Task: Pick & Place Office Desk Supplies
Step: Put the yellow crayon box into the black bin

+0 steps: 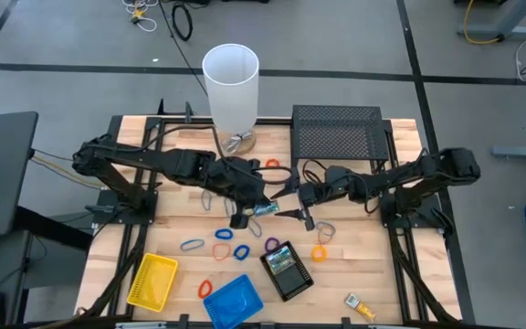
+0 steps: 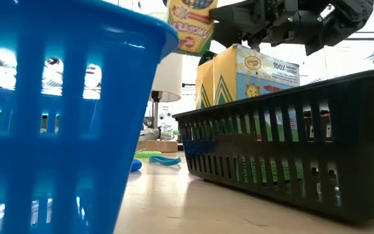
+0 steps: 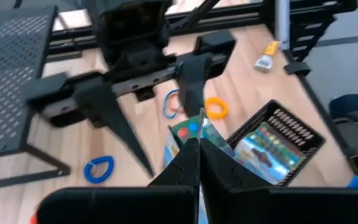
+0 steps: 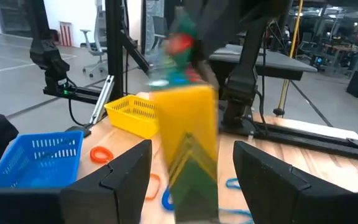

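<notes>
The left gripper pinched a small crayon box tight and held it up above the middle of the table. The right gripper had its fingers spread wide, just beside the box. To do this step well, the right fingers should probably go around the box and squeeze before the left lets go. The black tray lay below, near the front.
</notes>
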Robot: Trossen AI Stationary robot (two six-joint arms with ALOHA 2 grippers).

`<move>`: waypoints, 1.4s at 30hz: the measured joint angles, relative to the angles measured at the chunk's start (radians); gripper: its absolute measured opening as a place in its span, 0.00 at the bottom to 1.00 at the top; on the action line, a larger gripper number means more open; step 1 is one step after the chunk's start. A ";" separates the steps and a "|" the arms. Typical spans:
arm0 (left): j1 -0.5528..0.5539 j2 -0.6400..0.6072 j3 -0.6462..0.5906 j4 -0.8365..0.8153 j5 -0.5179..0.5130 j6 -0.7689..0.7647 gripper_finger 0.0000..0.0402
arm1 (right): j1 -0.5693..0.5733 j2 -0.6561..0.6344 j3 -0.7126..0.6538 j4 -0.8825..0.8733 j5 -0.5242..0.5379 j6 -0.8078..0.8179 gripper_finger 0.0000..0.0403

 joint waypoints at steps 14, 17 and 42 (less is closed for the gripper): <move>0.005 0.000 0.000 0.021 0.021 -0.002 0.00 | 0.003 0.058 0.063 -0.015 -0.064 -0.030 0.45; 0.005 0.000 0.000 0.025 0.020 0.003 0.00 | 0.010 0.058 0.063 -0.013 -0.067 -0.035 0.30; -0.074 -0.128 -0.001 -0.182 -0.103 0.012 0.13 | 0.090 0.058 0.061 -0.054 -0.105 -0.060 0.25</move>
